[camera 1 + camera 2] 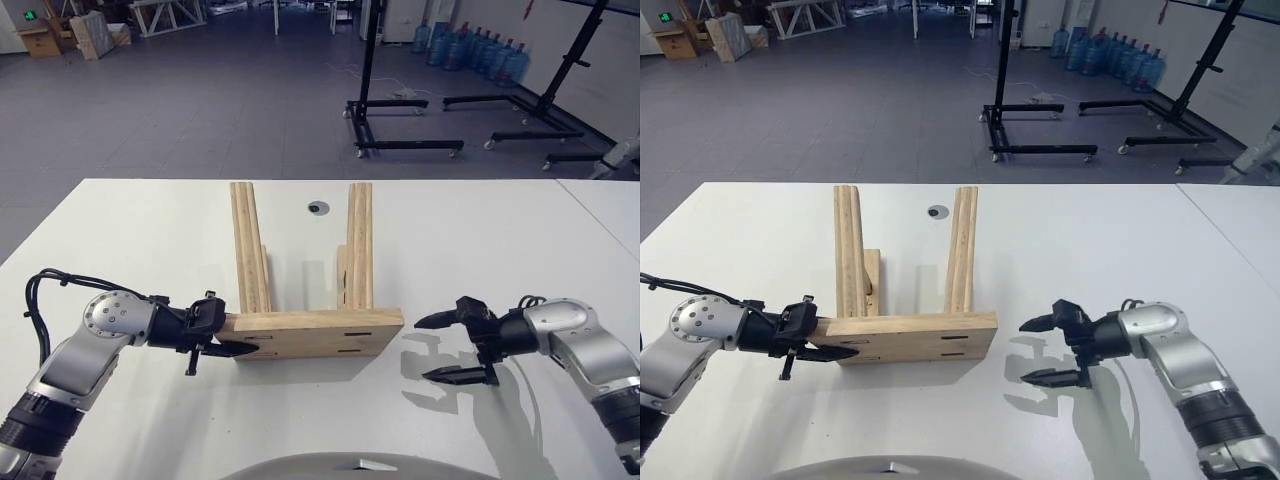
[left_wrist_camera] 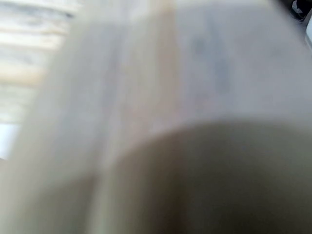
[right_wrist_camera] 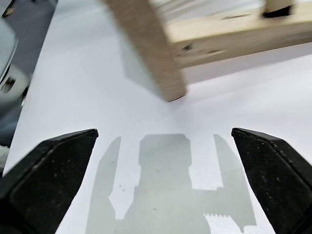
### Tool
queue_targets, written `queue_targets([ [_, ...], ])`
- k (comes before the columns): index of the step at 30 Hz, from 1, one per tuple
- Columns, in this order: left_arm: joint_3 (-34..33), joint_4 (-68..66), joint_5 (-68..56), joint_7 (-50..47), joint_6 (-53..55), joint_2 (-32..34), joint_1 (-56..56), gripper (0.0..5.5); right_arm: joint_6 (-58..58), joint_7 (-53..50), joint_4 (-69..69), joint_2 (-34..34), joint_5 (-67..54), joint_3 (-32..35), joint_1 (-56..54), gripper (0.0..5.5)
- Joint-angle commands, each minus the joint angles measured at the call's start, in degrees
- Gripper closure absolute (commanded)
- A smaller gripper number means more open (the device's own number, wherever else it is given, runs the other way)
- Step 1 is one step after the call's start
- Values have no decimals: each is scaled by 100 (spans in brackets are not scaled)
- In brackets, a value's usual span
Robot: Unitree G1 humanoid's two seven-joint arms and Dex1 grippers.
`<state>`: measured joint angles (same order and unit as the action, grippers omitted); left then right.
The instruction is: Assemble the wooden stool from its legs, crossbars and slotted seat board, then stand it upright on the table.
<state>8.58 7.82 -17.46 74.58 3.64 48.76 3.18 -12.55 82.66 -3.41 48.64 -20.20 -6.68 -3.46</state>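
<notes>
Wooden stool (image 1: 300,290) lies on its side mid-table, well back from the near edge. Slotted seat board (image 1: 320,333) stands on edge nearest the robot; legs (image 1: 248,245) point away, flat on the white table (image 1: 500,230). Pale raw laminated wood, square-cut, dark slots in the board face.

Left gripper (image 1: 222,335) at the board's left end; its black fingers appear pinched on that end, though the wrist view there is a blur of wood.

Right gripper (image 1: 423,349) just off the board's right end, not touching, jaws spread wide, holding nothing. Tapered black fingers (image 3: 53,165).
</notes>
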Motion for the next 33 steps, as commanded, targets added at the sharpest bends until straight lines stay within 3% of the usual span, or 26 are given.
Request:
queue_targets([
  [1,63,-148,-35,191,50,-17,198,422,409,-288,-74,-507,194,-209,-183,49],
  [9,138,-394,36,387,-16,-67,391,422,575,-725,-507,-1358,158,-278,-631,49],
  [26,217,-609,193,353,-206,-129,375,422,283,-520,-190,-1378,81,-423,-717,359],
  [29,270,-617,204,389,-211,-135,390,422,163,-442,-40,-1326,24,-448,-704,390],
  [33,210,19,-441,721,246,42,126,422,-545,-486,661,-1247,-437,-348,-673,393],
])
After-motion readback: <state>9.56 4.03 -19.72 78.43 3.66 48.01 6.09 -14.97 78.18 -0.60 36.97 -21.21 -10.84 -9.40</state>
